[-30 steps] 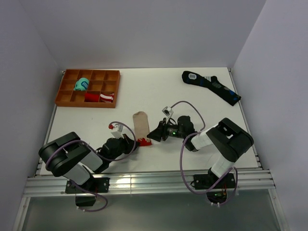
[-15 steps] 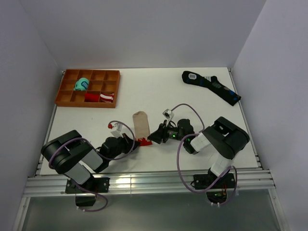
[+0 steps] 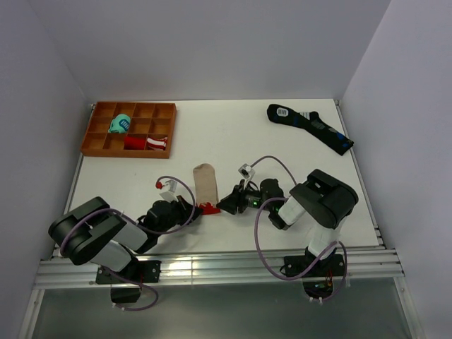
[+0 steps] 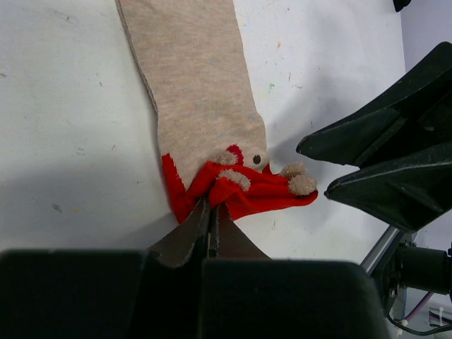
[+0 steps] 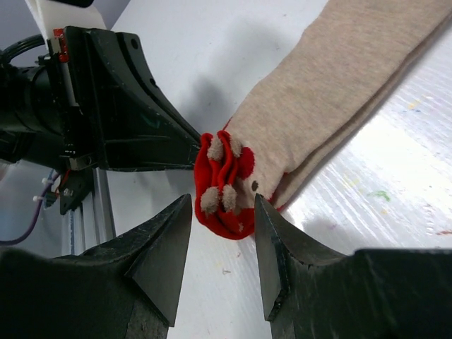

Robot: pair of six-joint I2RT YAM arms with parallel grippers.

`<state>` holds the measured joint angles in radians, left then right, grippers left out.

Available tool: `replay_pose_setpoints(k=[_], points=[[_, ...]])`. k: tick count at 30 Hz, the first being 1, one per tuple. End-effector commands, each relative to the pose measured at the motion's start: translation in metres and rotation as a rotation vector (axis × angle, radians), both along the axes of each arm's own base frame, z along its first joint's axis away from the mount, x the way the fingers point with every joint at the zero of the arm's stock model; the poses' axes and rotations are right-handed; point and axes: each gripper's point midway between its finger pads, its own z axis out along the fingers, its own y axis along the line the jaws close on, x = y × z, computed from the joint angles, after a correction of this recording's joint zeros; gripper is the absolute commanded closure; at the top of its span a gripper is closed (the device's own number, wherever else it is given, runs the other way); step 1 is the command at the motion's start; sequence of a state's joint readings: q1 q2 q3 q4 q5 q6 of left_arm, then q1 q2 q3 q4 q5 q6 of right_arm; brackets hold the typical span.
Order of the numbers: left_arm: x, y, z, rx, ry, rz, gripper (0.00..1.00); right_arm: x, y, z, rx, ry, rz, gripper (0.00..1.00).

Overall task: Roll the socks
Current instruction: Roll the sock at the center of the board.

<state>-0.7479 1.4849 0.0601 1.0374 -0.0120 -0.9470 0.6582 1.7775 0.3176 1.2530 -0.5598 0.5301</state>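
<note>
The socks [image 3: 205, 182] were laid flat on the white worktop [image 3: 233, 134], near its front edge, with the beige length stretched toward the far side. Their crumpled red end [image 4: 240, 189] was pinched in the clenched left hand [image 4: 210, 212]. The right hand [image 5: 222, 205] was held released, its fingers spread just beside that red end, and nothing was grasped in it.

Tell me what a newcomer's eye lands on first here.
Mid-table near the front lies a tan fabric sock pair. Its bunched red end is pinched by the shut left gripper, while the open right gripper is just beside it. An orange compartment tray sits far left, and a long black sock far right.
</note>
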Motion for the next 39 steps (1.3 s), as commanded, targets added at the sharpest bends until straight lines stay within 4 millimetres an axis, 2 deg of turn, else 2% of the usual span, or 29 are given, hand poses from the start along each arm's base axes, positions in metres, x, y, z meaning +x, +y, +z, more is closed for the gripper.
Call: replay_pose_setpoints(k=[1,6,22,29,39], points=[[-0.037,0.032,-0.037,0.091,0.099,-0.013,1.0,0.001,0.009,0.01,0.035,-0.073,0.004,0.52],[-0.037,0.033,-0.037,0.087,0.098,-0.01,1.0,-0.005,0.018,0.008,0.021,-0.086,0.028,0.53],[-0.039,0.033,-0.037,0.077,0.109,-0.022,1.0,-0.007,0.016,0.002,-0.006,-0.107,0.023,0.55],[-0.04,0.034,-0.037,0.06,0.118,-0.024,1.0,-0.01,0.022,-0.003,-0.017,-0.106,0.037,0.55],[-0.04,0.036,-0.034,0.047,0.114,-0.023,1.0,-0.002,0.027,-0.006,-0.036,-0.095,0.021,0.58]])
